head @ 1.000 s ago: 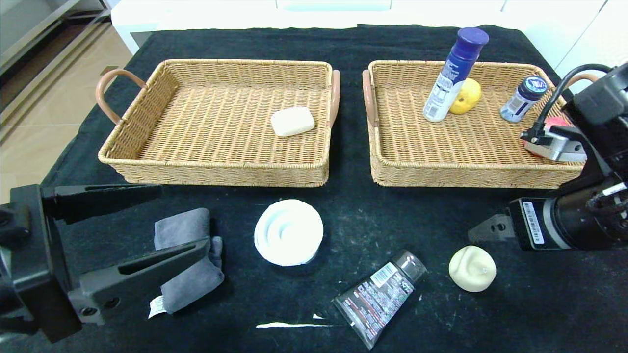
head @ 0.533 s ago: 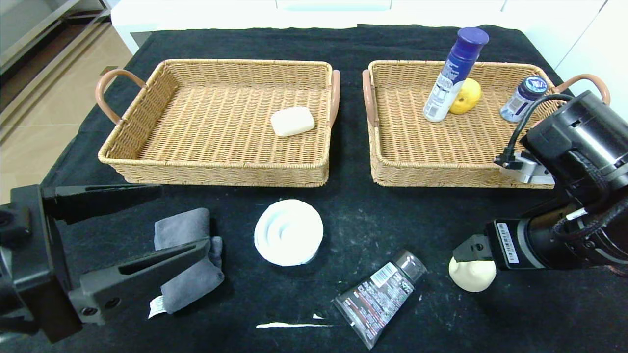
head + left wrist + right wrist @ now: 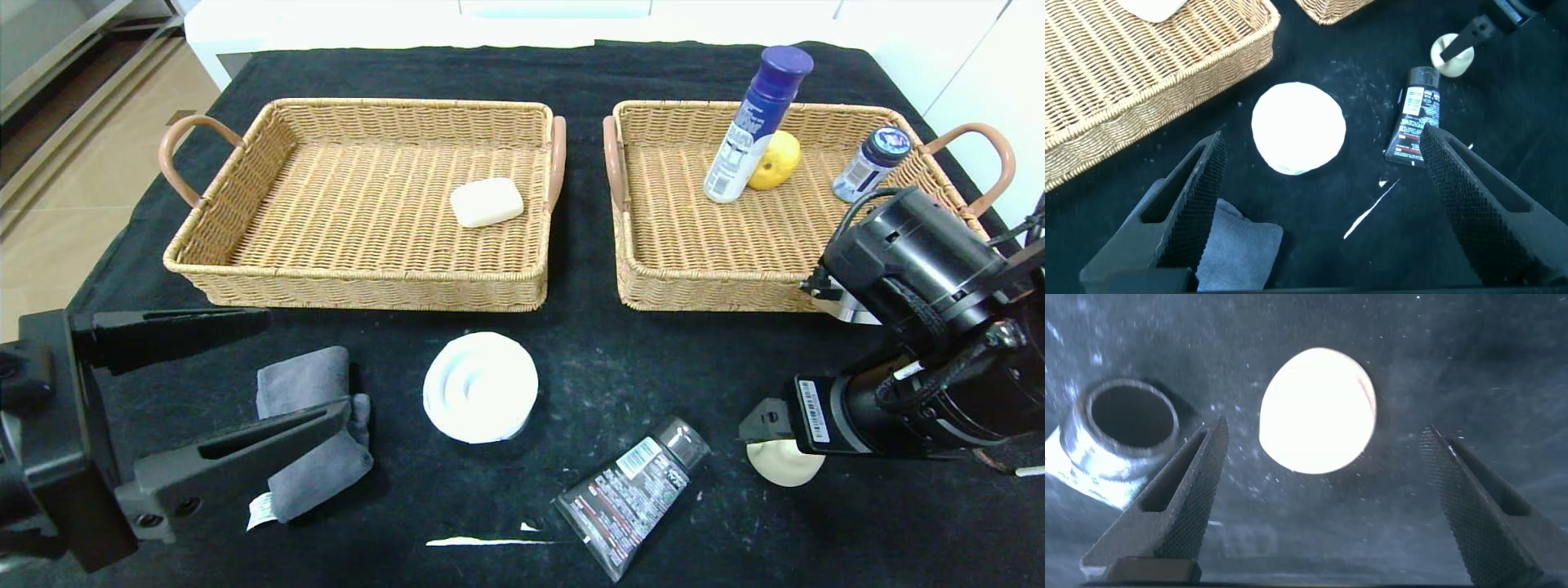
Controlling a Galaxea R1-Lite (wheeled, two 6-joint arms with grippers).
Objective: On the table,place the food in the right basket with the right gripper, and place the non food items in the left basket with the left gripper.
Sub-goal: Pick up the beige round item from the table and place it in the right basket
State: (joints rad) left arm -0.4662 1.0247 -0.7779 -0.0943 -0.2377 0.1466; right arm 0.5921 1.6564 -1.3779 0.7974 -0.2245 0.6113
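My right gripper point(image 3: 758, 426) is open and low over the pale cream bun point(image 3: 788, 467) on the black table; in the right wrist view its fingers point(image 3: 1192, 498) stand either side of the bun point(image 3: 1317, 408), apart from it. The white bottle point(image 3: 751, 131) and yellow pear point(image 3: 777, 159) are in the right basket point(image 3: 735, 282). My left gripper point(image 3: 306, 363) is open above the grey cloth point(image 3: 314, 465), with the white roll point(image 3: 480, 386) and the black tube point(image 3: 633, 494) to its right. The left basket point(image 3: 367, 282) holds a soap bar point(image 3: 486, 202).
A small dark-capped jar point(image 3: 872, 163) stands at the right basket's far right. A thin white strip point(image 3: 482, 541) lies on the table near the front edge. The tube's cap point(image 3: 1127, 420) lies close beside the bun.
My right gripper has come down and towards the front, from above and behind the bun to around it. The left arm and all objects have not moved.
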